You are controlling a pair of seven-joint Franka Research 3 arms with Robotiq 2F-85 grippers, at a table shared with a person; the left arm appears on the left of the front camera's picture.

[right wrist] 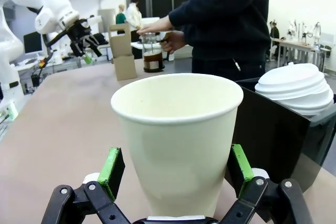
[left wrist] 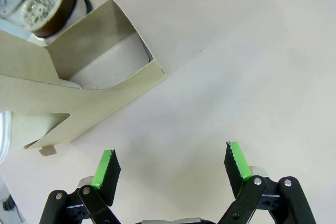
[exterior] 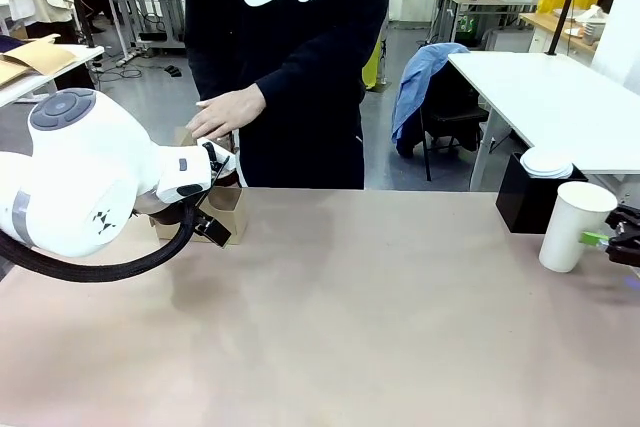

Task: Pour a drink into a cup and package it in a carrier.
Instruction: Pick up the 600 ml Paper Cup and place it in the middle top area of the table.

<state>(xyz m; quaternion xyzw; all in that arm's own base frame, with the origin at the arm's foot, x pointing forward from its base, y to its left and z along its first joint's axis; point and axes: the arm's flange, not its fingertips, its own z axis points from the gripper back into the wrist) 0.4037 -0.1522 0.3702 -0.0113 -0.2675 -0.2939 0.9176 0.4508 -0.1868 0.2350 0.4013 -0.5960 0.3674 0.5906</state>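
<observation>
Starting big: tan surface (exterior: pixel 380 347), person (exterior: pixel 300 47) standing at its far side. The white left arm (exterior: pixel 70 177) blocks much of the far-left corner. The brown cardboard carrier (left wrist: pixel 100 72) sits there on the surface, one slot looking empty, the other holding a white-lidded cup. The person's hand (exterior: pixel 228 110) is over it, and the right wrist view shows their hands at the glass pitcher (right wrist: pixel 152 53) just beside the carrier. The dark drink (right wrist: pixel 152 62) fills only its lower part.

Far right is a black box (exterior: pixel 525 202) with a stack of white lids (exterior: pixel 547 162). The white paper cup (exterior: pixel 575 225) stands upright just beside it, empty and unlidded, well apart from pitcher and carrier.

The right gripper (right wrist: pixel 176 166) is spread around the cup's lower half, a green pad (right wrist: pixel 113 165) on each side, not squeezing. The left gripper (left wrist: pixel 170 167) is spread wide with nothing between the pads, hanging over bare surface near the carrier's open end.

Risks, as I judge them:
- The empty paper cup is light and soft. A hard or off-centre close could dent it, tip it or shove it into the box.
- The cup must cross the whole surface, so a low grip on a tall cup may let it lean.
- The left gripper is close to the carrier and the person's hands. A stray move could knock the carrier or jog the pitcher and spill the drink.
- Pouring into an unsteadied cup could topple it.
</observation>
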